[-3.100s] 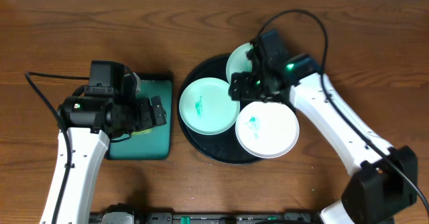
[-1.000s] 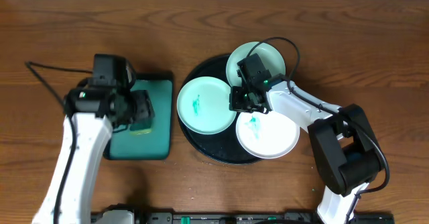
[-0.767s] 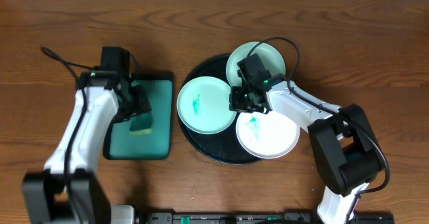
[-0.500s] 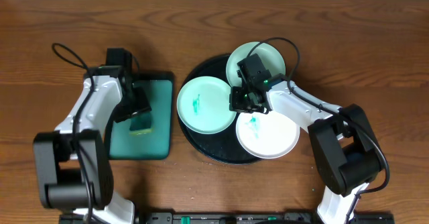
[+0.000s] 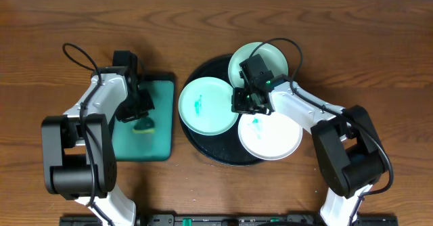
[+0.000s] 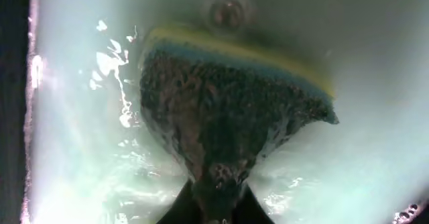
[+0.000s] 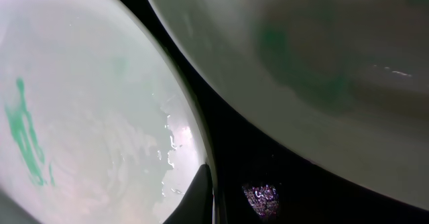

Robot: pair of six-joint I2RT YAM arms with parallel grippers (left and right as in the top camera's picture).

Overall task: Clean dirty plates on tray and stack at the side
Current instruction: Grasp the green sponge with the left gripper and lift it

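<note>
On the round black tray (image 5: 216, 157) lie three small plates: a mint plate (image 5: 208, 111) at the left with a blue-green smear, a second mint plate (image 5: 269, 54) at the far edge, and a white plate (image 5: 274, 138) at the near right, also smeared. The three sit close together, rims almost meeting in the middle of the tray.

At that meeting spot sits the right gripper (image 5: 241, 103), low over the black tray floor with its jaws pinching the rim of the left mint plate. The right wrist view shows its dark fingertip (image 7: 203, 187) right against the rim of the smeared mint plate (image 7: 87, 117), with another plate's rim curving past on the other side. The white plate lies just beside the gripper, toward the near edge.

Well apart from the plates, the left gripper (image 5: 139, 112) is down on the rectangular teal tray (image 5: 159, 141), which lies just left of the black tray on the wooden table (image 5: 54, 36). Its jaws are clamped on a sponge (image 6: 228, 117), yellow-edged with a dark scouring face, pinched at one corner and pressed against the wet teal surface.
</note>
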